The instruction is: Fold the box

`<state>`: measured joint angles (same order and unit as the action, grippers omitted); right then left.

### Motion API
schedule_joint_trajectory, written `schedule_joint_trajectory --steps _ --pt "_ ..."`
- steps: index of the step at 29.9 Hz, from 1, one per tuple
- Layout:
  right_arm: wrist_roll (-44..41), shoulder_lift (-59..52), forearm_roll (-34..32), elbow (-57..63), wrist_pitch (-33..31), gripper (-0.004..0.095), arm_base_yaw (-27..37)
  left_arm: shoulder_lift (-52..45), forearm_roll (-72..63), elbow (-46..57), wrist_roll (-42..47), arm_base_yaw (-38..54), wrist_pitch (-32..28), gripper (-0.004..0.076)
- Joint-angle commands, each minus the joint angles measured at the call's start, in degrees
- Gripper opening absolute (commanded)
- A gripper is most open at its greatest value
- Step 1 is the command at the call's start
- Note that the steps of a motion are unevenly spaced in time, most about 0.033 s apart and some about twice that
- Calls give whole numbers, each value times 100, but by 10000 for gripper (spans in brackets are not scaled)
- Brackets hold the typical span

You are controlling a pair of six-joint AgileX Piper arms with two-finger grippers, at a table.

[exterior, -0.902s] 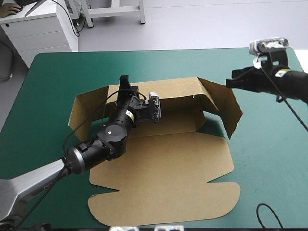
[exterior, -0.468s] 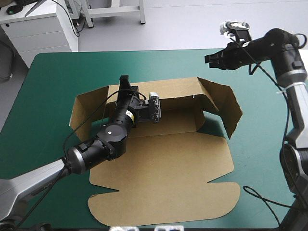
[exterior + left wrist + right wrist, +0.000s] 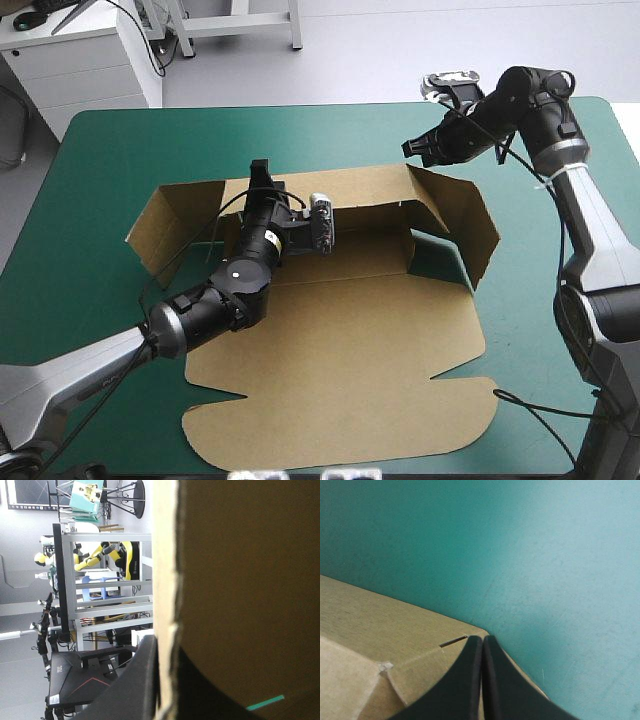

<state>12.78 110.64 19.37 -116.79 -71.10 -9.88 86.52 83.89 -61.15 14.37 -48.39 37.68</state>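
Observation:
The brown box (image 3: 340, 340) lies on the teal-green table with its lid flat toward the front. Its back wall and both side flaps are raised. My left gripper (image 3: 262, 172) is at the top of the back wall, shut on the box. In the left wrist view the board's edge (image 3: 165, 580) runs between the black fingers (image 3: 145, 680). My right gripper (image 3: 411, 148) hovers shut over the box's back right corner. In the right wrist view its shut tip (image 3: 482, 642) points at that corner (image 3: 395, 630), near a small slit.
Teal-green cover (image 3: 120, 150) shows all around the box, widest on the left and right sides (image 3: 540, 300). The right flap (image 3: 470, 225) stands tilted outward under my right arm.
My right arm has swung in from the table's right side to the box's back right corner. The left side flap has swung outward. The left gripper has barely moved.

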Motion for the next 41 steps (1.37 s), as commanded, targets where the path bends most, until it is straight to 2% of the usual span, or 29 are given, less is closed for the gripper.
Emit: schedule_joint_trajectory --steps 1,11,17,19,24,26,32,35,39,41 --pt "20 -311 73 -183 -27 -19 1 -189 178 -155 98 -33 165 -8" --pt "37 -452 139 90 -38 -19 1 -178 209 -155 98 -33 207 -8" --pt "-14 -803 -248 211 -38 -3 1 -185 235 -155 98 -33 207 -8" --pt "-14 -942 -301 211 -38 39 1 -185 235 -155 98 -33 207 -8" --pt "-1 -1107 -387 220 -38 230 1 -185 235 -155 98 -33 207 -8" --pt "-1 -1093 -402 224 -38 267 1 -185 235 -155 98 -33 231 -8" --pt "-70 -990 -402 224 295 221 1 -185 223 -155 98 -33 246 -8" --pt "-132 -879 -387 224 412 123 1 -185 201 -155 98 -33 255 -8" --pt "-200 -684 -322 233 63 -22 1 -185 201 -155 98 -33 268 -8" --pt "-213 -654 -247 319 12 -18 1 -185 201 -155 98 -33 268 -8"
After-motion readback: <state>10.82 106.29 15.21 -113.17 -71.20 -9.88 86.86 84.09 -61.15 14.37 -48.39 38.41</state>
